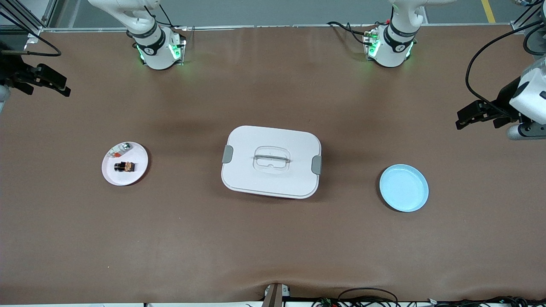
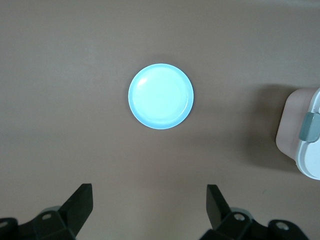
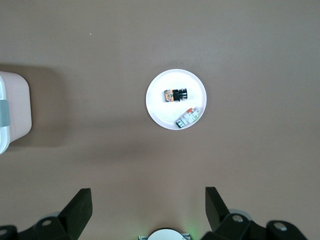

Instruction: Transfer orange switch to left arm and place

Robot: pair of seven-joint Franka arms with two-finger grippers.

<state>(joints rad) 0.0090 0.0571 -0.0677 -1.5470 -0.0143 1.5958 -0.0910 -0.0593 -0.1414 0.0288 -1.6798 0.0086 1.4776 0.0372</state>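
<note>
The orange switch [image 1: 124,166] is a tiny black part with an orange band. It lies on a small white plate [image 1: 139,171] toward the right arm's end of the table, and shows in the right wrist view [image 3: 175,94] on that plate [image 3: 159,107]. The white lidded box [image 1: 271,161] stands mid-table; its edge shows in both wrist views [image 2: 306,135] [image 3: 12,112]. My right gripper [image 1: 62,87] hangs open and empty high over the table's end past the white plate [image 3: 148,195]. My left gripper [image 1: 463,118] hangs open and empty over the other end [image 2: 150,192].
A small silver-and-red item [image 1: 120,149] [image 3: 189,117] lies on the white plate beside the switch. An empty light-blue plate [image 1: 403,187] sits toward the left arm's end [image 2: 160,96]. Cables run along the table's near edge [image 1: 367,296].
</note>
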